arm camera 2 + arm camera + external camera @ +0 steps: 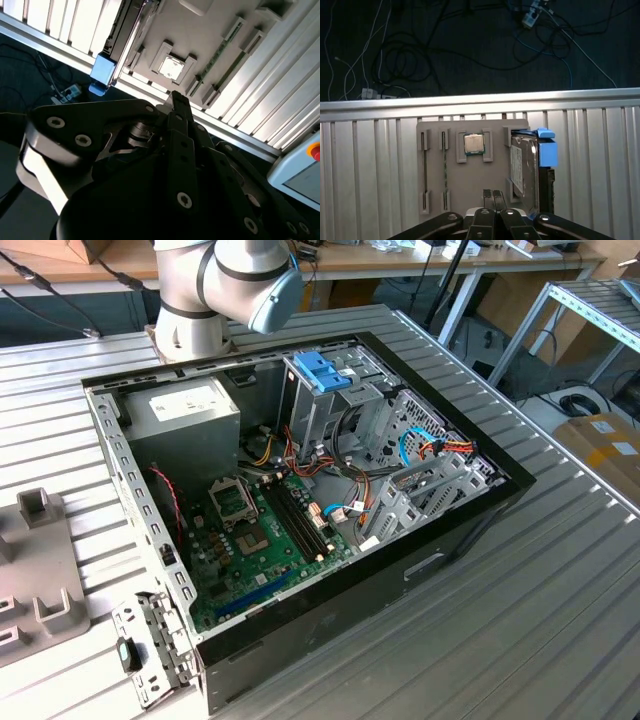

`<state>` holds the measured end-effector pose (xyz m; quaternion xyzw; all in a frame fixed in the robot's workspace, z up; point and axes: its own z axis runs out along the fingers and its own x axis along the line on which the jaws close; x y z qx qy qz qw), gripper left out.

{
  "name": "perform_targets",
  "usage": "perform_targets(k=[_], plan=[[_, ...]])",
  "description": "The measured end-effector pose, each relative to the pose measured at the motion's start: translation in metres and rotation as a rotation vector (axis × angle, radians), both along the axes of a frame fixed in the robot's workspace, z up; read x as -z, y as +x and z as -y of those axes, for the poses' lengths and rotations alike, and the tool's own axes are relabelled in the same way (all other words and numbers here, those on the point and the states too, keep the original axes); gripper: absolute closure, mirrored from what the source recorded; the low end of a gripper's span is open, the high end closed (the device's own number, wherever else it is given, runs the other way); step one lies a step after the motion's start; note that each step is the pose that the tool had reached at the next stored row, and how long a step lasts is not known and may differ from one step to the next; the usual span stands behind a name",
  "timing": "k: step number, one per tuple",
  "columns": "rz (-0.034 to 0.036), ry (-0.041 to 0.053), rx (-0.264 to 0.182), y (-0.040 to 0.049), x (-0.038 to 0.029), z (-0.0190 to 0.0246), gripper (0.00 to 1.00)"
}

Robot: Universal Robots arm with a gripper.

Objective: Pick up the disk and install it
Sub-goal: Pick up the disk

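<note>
The disk [527,167] stands on edge in a slot of a grey holder tray [435,165]. It is dark grey with a white label, and its light-blue carrier rail [546,150] sticks out at one end. In the second wrist view the disk [121,35] and its blue rail [102,74] lie beyond the fingertips. My gripper [492,199] hovers over the tray beside the disk, apart from it. Its two black fingers are pressed together with nothing between them, as the gripper [177,102] in the second wrist view confirms.
The tray also holds a processor chip [474,144] and two memory sticks [445,170]. An open computer case [300,490] lies on the ribbed metal table [540,620], with a silver drive cage and a deeper-blue latch [322,370] at its far side. Cables lie on the floor [420,55] past the table edge.
</note>
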<state>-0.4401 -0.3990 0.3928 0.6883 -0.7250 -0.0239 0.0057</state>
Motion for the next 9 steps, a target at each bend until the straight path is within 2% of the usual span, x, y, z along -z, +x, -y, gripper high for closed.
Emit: perform_targets(k=[9], plan=[[0.0,0.0,-0.032,0.0,0.0,0.0,0.89]])
